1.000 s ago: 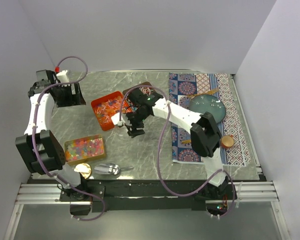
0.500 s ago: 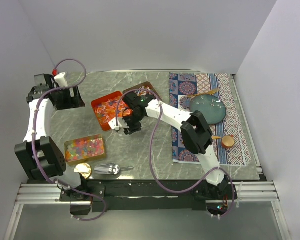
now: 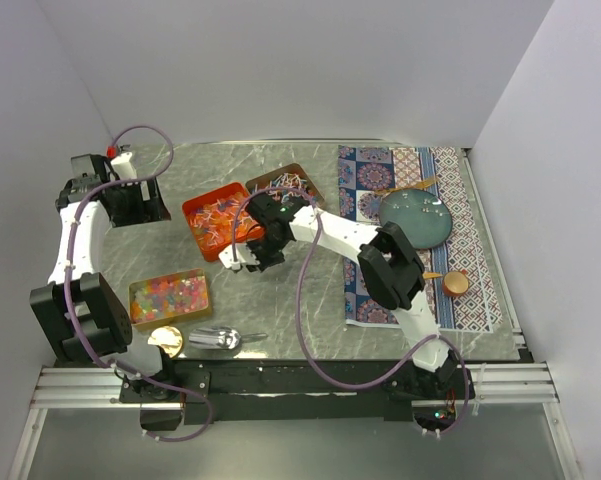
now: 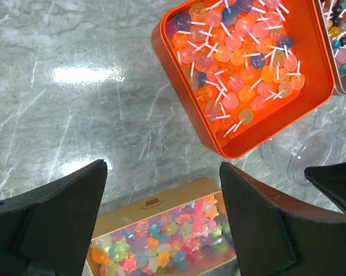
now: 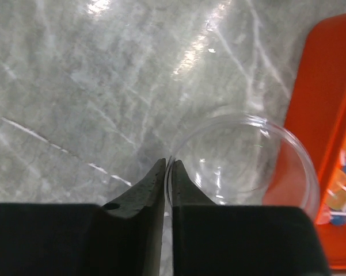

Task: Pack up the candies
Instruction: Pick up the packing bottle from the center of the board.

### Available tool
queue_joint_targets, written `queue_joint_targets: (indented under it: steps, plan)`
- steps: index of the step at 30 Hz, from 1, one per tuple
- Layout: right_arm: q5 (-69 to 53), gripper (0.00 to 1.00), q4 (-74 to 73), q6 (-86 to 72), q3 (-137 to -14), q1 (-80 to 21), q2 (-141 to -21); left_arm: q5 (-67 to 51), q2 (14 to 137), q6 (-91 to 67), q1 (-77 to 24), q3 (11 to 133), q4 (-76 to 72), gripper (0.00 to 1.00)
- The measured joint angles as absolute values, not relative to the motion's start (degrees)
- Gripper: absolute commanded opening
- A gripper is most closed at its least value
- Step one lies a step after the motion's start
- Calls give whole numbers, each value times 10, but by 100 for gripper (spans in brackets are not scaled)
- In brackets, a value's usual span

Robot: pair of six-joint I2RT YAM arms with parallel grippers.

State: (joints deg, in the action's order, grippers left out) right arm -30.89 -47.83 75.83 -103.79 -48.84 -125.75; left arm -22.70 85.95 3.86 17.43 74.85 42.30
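Note:
Lollipop candies fill an orange tray [image 3: 218, 218] [image 4: 242, 63]. Star-shaped candies lie in a gold tin [image 3: 170, 296] [image 4: 161, 236]. More candies sit in a brown tray [image 3: 285, 182] [image 4: 342, 40]. A clear plastic cup [image 5: 247, 167] [image 4: 314, 155] stands on the marble just by the orange tray's near corner. My right gripper [image 5: 168, 167] [image 3: 250, 256] is shut on the cup's thin rim, one finger inside and one outside. My left gripper [image 4: 161, 190] [image 3: 138, 200] hangs wide open and holds nothing, high over the far left of the table, with the gold tin showing between its fingers.
A patterned mat [image 3: 420, 300] on the right carries a teal plate [image 3: 416, 218], a gold spoon [image 3: 405, 187] and a small copper cup [image 3: 455, 283]. A gold lid [image 3: 166, 341] and a silver scoop [image 3: 215, 339] lie near the front edge.
My right gripper has moved down beside the orange tray's corner and closed on the clear cup's rim. The left arm has shifted slightly and stays open.

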Motion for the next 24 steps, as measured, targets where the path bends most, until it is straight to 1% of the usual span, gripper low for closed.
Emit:
queue_joint_targets:
  steps: [5,8,13,16,21,24]
  plan:
    - [-289,1,-464,737,-1026,-491,-1245,-232,860,44,174,755,430,85]
    - [-282,0,-471,718,-968,-491,-1197,-236,860,49,174,762,432,85]
    - [-296,0,-512,686,-863,-494,-1070,-241,860,52,174,765,441,85]
    - [-307,0,-535,666,-822,-496,-1008,-241,859,53,174,764,440,85]
    - [-314,0,-535,653,-759,-506,-963,-239,843,54,174,743,443,84]
    - [-313,0,-521,639,-700,-530,-942,-236,833,60,174,736,453,84]
